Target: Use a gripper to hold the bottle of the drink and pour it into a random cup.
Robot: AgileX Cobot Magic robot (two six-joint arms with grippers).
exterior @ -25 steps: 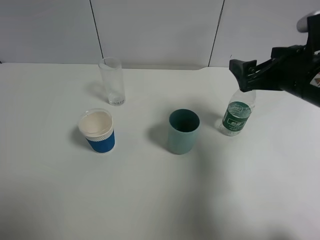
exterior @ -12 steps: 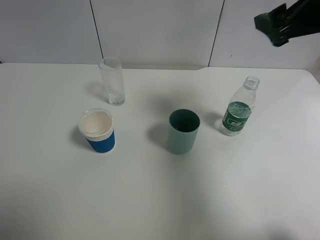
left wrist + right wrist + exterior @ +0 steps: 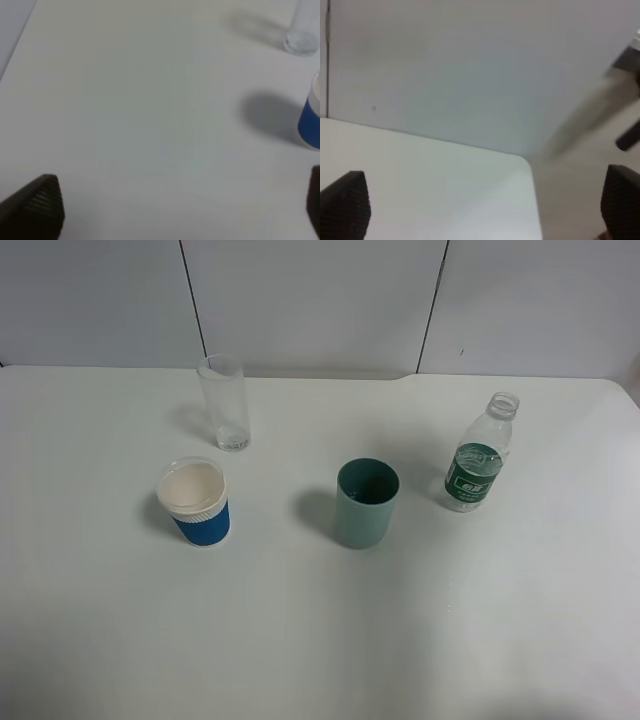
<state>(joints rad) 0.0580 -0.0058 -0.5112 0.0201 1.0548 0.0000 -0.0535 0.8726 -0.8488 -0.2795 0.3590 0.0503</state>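
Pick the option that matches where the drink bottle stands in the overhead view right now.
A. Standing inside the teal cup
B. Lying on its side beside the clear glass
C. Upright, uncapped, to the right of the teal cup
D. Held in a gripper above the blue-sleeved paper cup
C: the bottle stands upright on the table with an open neck, apart from and right of the teal cup, with no gripper near it.

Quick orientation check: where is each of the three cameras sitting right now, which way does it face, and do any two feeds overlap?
Exterior high: mounted above, looking down on the table with bottle, teal cup, paper cup and glass; no arm shows.
Left wrist: low over the table, facing the paper cup and glass; left gripper open.
Right wrist: faces the table's corner and the wall; right gripper open.
Shared: exterior and left wrist both show paper cup and glass.
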